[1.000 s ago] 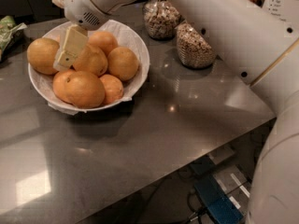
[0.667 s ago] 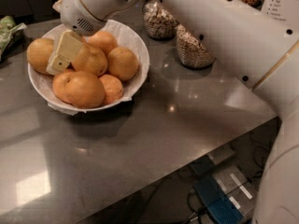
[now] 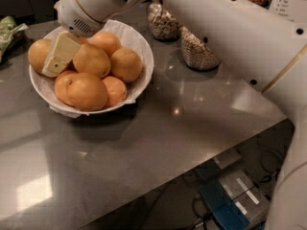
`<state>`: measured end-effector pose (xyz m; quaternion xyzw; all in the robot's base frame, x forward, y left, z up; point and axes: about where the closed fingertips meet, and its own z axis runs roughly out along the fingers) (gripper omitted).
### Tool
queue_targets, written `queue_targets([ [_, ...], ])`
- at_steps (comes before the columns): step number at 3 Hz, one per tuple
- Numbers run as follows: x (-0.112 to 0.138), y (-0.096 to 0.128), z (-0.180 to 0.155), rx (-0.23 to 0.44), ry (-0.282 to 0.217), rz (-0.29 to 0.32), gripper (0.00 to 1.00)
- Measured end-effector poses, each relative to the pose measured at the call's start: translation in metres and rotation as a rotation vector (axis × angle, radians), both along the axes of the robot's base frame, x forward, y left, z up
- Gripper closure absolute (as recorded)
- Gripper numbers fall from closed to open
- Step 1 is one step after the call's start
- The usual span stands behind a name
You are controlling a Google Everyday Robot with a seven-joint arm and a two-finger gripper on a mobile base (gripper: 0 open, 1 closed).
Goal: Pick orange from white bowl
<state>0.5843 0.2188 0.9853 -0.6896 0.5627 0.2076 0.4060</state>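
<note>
**Tool (image 3: 58,56) among the fruit in the white bowl (image 3: 144,56), far left of the worktop (image 3: 144,143).**
How far it is open cannot be told. It lies against the pale golden orange (image 3: 37,54).

Wht arm (image 3: 206,23), cream end effector (image 3: 58,55) in bowl (image 3: 142,41)

Glossy grey table (image 3: 144,147) catching pale light; dark floor (image 3: 158,214) below.

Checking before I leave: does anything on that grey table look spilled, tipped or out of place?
Nothing spilled or damaged. The wide white bowl sits level, oranges all inside; its crinkled paper lining pokes past the near rim. The robot's gripper is among the fruit, left side.
</note>
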Motion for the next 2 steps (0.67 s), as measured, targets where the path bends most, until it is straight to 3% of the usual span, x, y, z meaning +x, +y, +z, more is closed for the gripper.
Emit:
queue_targets([
  [2, -0.0097, 0.0047, -0.0087, 0.006, 0.016, 0.051, 0.00],
])
